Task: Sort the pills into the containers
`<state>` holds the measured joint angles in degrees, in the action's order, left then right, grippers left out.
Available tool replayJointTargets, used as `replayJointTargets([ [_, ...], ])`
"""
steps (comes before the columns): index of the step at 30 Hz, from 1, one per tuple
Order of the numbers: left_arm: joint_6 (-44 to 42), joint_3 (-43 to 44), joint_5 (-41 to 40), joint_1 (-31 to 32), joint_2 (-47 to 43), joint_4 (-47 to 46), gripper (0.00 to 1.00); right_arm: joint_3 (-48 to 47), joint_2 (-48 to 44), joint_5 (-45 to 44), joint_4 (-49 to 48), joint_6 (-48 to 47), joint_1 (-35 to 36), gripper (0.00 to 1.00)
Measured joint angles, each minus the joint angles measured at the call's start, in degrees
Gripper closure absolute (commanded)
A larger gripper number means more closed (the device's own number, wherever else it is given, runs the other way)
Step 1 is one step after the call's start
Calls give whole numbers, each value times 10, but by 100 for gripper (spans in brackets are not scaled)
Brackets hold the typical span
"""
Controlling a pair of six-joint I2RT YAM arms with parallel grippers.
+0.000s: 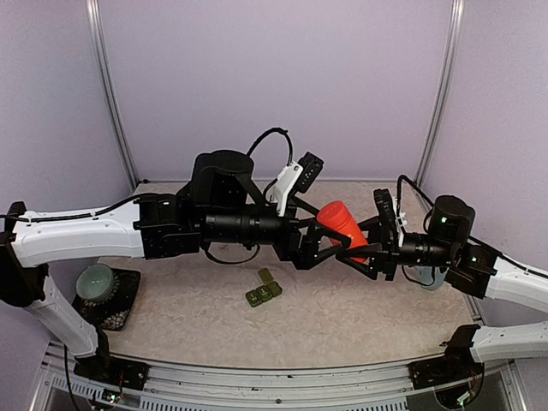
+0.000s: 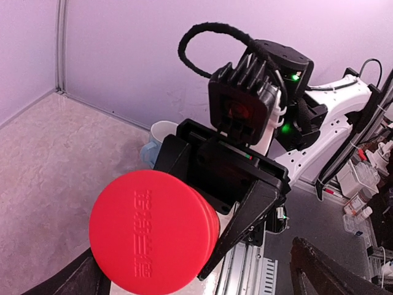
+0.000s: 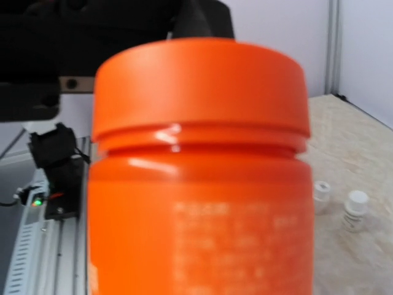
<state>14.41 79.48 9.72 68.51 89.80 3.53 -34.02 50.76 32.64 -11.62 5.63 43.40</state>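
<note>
Left wrist view: right gripper (image 1: 362, 248) clamped the orange bottle (image 1: 342, 224), its lid (image 2: 150, 230) sat between the left gripper's (image 2: 196, 264) jaws, spread wide, gripping nothing.

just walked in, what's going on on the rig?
The right gripper holds an orange bottle in mid-air above the table, with the bottle's lid on. The left gripper is at the lid end, jaws open, not gripping. The green containers sit on the table below.
</note>
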Motion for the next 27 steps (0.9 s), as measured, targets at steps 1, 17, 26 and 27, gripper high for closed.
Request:
replayJointTargets([
  [1,-5,-3,8,-3,-2,-7,1,1,1,8,-7,6,0,68],
  [17,-50,-3,156,-50,23,-108,1,12,68,84,-119,87,26,68],
  [26,-55,-15,203,-50,34,-123,1,12,82,77,-144,99,26,68],
  [27,-56,-22,202,-50,31,-128,1,12,83,75,-144,100,26,68],
])
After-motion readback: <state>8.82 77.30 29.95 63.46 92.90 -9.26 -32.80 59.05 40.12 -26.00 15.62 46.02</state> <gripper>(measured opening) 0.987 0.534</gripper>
